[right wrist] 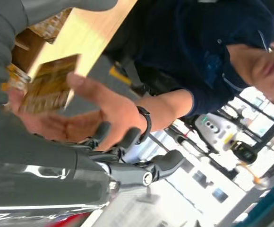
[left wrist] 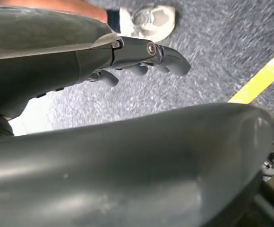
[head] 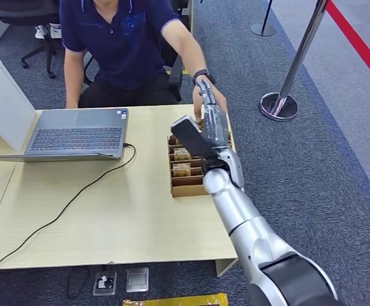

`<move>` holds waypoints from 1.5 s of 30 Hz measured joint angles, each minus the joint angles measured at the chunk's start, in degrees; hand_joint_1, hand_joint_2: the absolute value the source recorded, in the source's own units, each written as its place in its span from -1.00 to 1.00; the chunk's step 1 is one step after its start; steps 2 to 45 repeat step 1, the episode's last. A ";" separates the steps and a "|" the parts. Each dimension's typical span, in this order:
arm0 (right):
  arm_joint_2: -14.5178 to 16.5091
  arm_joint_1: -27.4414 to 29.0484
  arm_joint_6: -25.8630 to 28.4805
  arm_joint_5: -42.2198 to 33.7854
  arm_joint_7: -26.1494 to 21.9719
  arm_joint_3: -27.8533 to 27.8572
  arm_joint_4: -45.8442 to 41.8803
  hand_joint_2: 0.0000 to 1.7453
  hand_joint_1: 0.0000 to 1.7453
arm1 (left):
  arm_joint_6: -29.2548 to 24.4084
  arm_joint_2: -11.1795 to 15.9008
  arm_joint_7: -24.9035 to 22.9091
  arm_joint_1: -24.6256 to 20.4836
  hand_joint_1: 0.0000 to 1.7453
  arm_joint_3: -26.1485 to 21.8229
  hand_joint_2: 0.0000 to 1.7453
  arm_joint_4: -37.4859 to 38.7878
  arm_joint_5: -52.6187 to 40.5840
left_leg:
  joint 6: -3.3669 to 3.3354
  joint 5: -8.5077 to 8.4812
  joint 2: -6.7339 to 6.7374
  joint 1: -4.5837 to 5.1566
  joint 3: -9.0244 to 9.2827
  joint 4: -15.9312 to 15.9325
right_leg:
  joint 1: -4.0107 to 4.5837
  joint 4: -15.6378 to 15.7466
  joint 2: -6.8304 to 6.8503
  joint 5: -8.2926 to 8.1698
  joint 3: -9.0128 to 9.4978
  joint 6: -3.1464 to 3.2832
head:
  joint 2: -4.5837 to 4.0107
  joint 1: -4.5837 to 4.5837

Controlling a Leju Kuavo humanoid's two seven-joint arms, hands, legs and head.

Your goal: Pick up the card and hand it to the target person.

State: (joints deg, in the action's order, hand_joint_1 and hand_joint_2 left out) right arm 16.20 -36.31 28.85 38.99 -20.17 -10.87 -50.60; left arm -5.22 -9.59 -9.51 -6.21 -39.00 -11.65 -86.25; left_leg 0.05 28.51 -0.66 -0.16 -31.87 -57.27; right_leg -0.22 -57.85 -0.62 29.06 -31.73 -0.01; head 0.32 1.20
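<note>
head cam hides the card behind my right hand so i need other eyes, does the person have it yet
observer: In the right wrist view the card lies across the person's hand, their thumb on its edge.
operator: is my right hand gripping it
observer: Cannot tell; the card's near end slips behind the right hand.
operator: and the left
observer: The left hand hangs over the carpet, holding nothing.

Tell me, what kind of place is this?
Probably an office or demo area: a laptop on a desk, a wheeled chair, grey carpet and a barrier post.
</note>
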 joint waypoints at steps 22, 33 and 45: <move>-0.63 1.02 -1.11 -2.20 -0.28 -0.19 -1.76 1.00 -1.00 | -0.05 0.00 0.11 0.17 -1.00 -0.11 -1.00 0.00 0.15 | -0.01 0.01 0.00 0.00 0.00 0.00 | 0.00 0.02 0.00 0.00 0.00 0.00 | 0.00 0.00; -0.63 1.02 -1.11 -2.20 -0.28 -0.19 -1.76 1.00 -1.00 | -0.05 0.00 0.11 0.17 -1.00 -0.11 -1.00 0.00 0.15 | -0.01 0.01 0.00 0.00 0.00 0.00 | 0.00 0.02 0.00 0.00 0.00 0.00 | 0.00 0.00; -0.63 1.02 -1.11 -2.20 -0.28 -0.19 -1.76 1.00 -1.00 | -0.05 0.00 0.11 0.17 -1.00 -0.11 -1.00 0.00 0.15 | -0.01 0.01 0.00 0.00 0.00 0.00 | 0.00 0.02 0.00 0.00 0.00 0.00 | 0.00 0.00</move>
